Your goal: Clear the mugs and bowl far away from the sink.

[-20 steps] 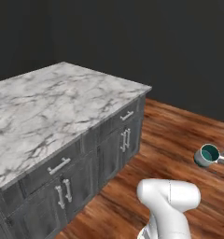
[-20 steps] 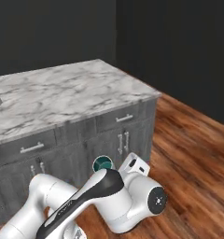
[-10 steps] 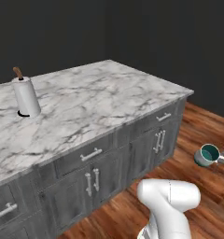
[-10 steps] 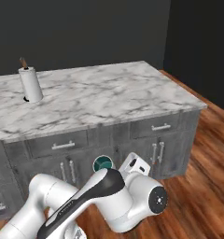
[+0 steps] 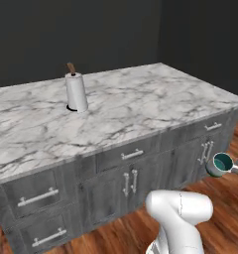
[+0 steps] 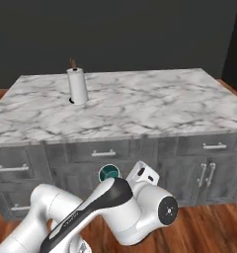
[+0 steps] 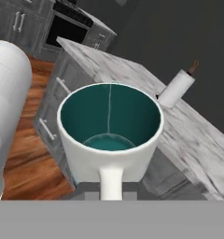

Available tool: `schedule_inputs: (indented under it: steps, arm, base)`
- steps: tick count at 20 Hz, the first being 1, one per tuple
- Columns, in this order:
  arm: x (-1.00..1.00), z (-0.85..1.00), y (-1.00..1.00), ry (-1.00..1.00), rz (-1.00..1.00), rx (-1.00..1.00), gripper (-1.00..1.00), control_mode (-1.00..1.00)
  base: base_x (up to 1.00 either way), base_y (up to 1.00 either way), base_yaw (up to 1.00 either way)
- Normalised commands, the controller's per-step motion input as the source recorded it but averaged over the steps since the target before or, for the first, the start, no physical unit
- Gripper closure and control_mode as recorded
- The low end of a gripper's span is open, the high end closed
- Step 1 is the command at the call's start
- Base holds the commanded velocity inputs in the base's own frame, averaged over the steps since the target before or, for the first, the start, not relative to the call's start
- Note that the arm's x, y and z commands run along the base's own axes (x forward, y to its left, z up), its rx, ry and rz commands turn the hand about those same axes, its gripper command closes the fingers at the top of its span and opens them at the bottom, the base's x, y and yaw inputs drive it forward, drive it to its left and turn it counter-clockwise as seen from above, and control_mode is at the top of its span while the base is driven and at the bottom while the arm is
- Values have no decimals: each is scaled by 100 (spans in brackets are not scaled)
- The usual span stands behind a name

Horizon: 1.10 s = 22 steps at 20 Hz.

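mugs: one mug (image 7: pixel 110 135) in sight, pale grey outside with a teal inside; it also shows at the right edge of the left base view (image 5: pixel 221 164) and just above the arm in the right base view (image 6: pixel 109 173)
mug contents: nothing inside, only the teal bottom and wall
mug position: off the surface, in the air in front of the cabinet drawers, above the wooden floor (image 5: pixel 116 238); its handle points down toward the camera in the hand view
gripper: narrow, closed on the mug at its handle side; the fingertips are visible at the bottom of the hand view, on either side of the handle
paper towel rolls: one paper towel roll (image 5: pixel 76 92), white, upright on a dark base, standing on the surface
surface: one grey-veined marble surface (image 6: pixel 140 108), carrying just the roll
cabinets: grey drawers and doors (image 5: pixel 126 178) with silver handles below the surface
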Motion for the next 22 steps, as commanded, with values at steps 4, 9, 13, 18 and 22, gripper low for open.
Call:
schedule_inputs:
  steps: [4, 9, 13, 18, 22]
  arm:
    - [0, 0, 0, 0, 0, 0, 100, 100]
    - [0, 0, 0, 0, 0, 0, 100, 100]
    - [0, 0, 0, 0, 0, 0, 100, 100]
    - [0, 0, 0, 0, 0, 0, 100, 100]
    - [0, 0, 0, 0, 0, 0, 100, 100]
  base:
    - [11, 51, 36]
    - [14, 50, 34]
    - [17, 48, 33]
    - [21, 42, 32]
    - [28, 32, 29]
